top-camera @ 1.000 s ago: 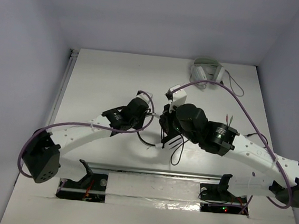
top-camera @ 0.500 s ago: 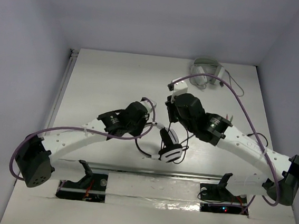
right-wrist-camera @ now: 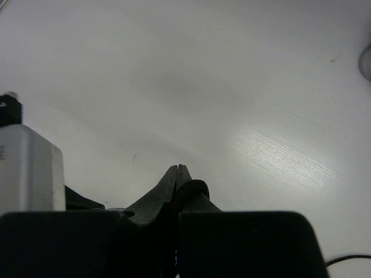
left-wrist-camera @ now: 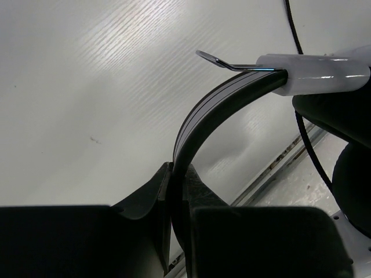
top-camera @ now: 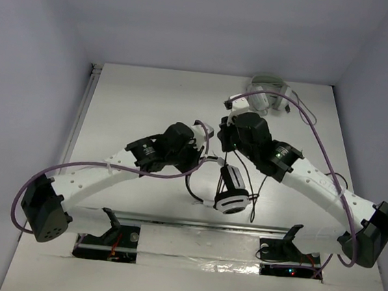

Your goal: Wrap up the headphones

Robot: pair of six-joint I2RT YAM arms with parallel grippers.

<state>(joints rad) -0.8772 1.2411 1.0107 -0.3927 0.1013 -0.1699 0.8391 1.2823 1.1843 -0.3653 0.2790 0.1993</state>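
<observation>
Black and thin, the headband (left-wrist-camera: 197, 116) is squeezed between the two fingers of the left gripper (left-wrist-camera: 177, 174). That is why the headphones (top-camera: 230, 189) hang in the air, a little way past the rail (top-camera: 200, 223), with one white-and-black ear cup (top-camera: 231, 204) drooping toward the rail. I think the left arm holds them up so the cable (left-wrist-camera: 294, 32) can go round them. The right gripper (right-wrist-camera: 178, 174), farther from the rail, has its fingers pressed tight together on a small dark loop. It looks like a bit of the cable. Loose cable dangles toward the rail on both sides of the ear cup and could snag. Another pair, the grey headphones (top-camera: 268, 91), lies at the far edge of the table (top-camera: 136, 105), far from the rail and out of the way.
</observation>
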